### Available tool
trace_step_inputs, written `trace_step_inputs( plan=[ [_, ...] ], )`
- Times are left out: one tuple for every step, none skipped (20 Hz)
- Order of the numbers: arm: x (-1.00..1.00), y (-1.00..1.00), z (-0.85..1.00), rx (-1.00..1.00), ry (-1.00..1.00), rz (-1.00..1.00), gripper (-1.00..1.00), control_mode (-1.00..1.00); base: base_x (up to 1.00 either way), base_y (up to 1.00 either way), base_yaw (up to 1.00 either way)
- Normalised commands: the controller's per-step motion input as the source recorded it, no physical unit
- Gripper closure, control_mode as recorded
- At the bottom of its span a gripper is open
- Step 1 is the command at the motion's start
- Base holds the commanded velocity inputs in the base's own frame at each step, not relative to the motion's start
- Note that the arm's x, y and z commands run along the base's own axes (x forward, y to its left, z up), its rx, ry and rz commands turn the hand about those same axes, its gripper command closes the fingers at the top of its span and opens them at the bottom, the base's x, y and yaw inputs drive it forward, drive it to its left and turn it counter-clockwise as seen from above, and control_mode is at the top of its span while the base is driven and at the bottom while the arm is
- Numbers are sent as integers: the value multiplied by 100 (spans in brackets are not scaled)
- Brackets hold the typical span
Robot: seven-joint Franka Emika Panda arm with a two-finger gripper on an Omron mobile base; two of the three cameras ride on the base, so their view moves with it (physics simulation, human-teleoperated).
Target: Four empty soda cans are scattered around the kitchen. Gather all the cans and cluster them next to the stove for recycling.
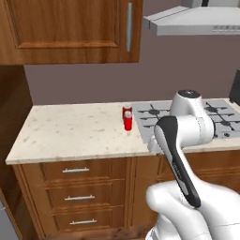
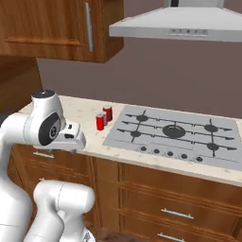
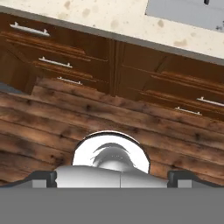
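Two red soda cans (image 2: 100,122) (image 2: 108,113) stand upright on the speckled counter, close together just left of the stove (image 2: 175,132). From the left base view they overlap beside the stove (image 1: 220,117). My gripper (image 3: 113,177) is open, its dark fingertips (image 3: 43,178) far apart with nothing between them. It points down at the wooden floor in front of the lower drawers, well short of the cans. A corner of the stove (image 3: 188,11) shows at the top of the hand view.
A grey range hood (image 2: 175,26) hangs over the stove, and wooden wall cabinets (image 1: 70,30) hang above the counter (image 1: 70,131). Drawers with metal handles (image 1: 75,197) sit below it. A dark object (image 1: 236,89) stands at the far right.
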Motion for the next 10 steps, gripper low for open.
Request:
trace_step_inputs(
  plan=[
    [0,0,0,0,0,0,-100,100,-40,0,40],
    [0,0,0,0,0,0,-100,100,-32,0,33],
    [0,0,0,0,0,0,-100,100,-31,-14,34],
    [0,0,0,0,0,0,-100,100,-32,-34,43],
    [0,0,0,0,0,0,-100,100,-44,-41,50],
    [0,0,0,0,0,0,-100,100,-34,-42,55],
    [0,0,0,0,0,0,-100,100,-21,-33,61],
    [0,0,0,0,0,0,-100,100,-21,-37,65],
    [0,0,0,0,0,0,-100,100,-16,-35,72],
    [0,0,0,0,0,0,-100,100,-4,-27,76]
  ],
)
